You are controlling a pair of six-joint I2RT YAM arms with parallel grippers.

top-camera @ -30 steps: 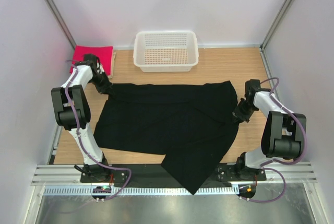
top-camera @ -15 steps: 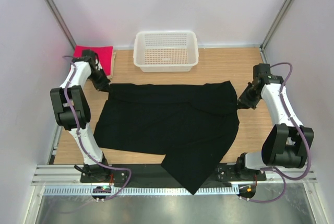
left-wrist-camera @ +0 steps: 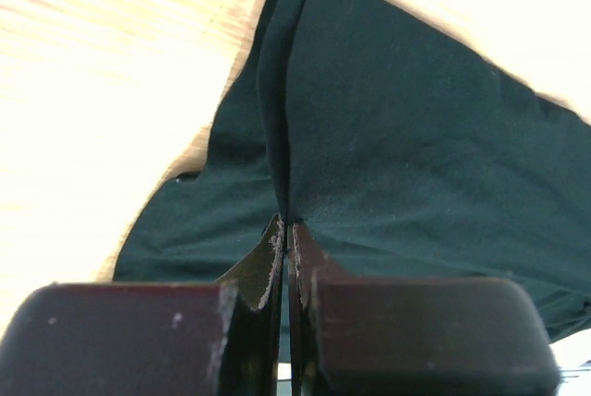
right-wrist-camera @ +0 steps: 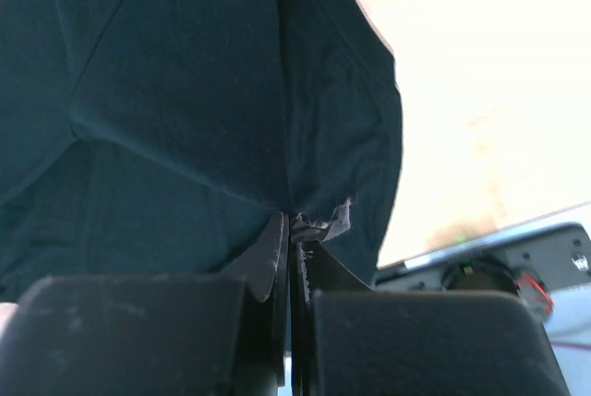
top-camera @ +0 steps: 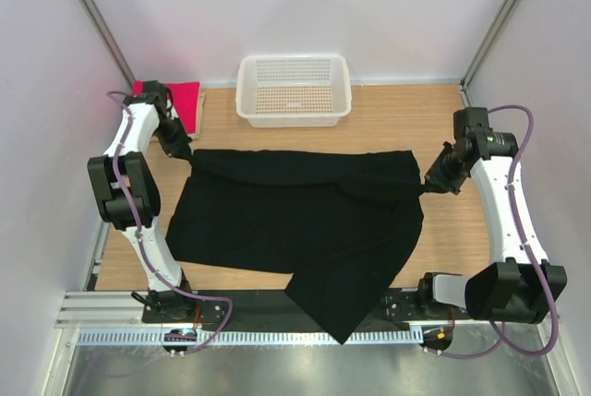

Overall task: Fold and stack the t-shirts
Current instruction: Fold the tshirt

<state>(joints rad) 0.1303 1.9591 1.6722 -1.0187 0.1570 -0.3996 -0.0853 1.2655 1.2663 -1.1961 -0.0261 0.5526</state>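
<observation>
Black cloth, matte and limp: that's the black t-shirt [top-camera: 305,211] you're handling. It's lying spread across the middle of the wooden worktop [top-camera: 397,124], with its lower tail hanging over the near edge between the arm bases.

Your left gripper [left-wrist-camera: 284,230] is pinching the far left corner, jaws closed tight on a thin ridge of fabric. Your right gripper [right-wrist-camera: 288,222] is doing the same on the right edge, a bit nearer than the far corner, closed on a bunched bit of hem.

The cloth is tenting up from both pinches, so it's behaving as light, soft, floppy stuff with no stiffness at all. Expect it to be sagging and dragging as you lift. It isn't looking slippery, but a pinch that thin could be giving way under a hard pull. Corners and hems are looking like your best holds, both sides at once.

The shirt is lying in uneven layers, with diagonal folds showing toward the right side. Behind it, the pink-red t-shirt [top-camera: 185,101] is sitting folded flat in the far left corner. A white plastic basket [top-camera: 294,62], rigid mesh with a rounded rim, is standing at the back.
</observation>
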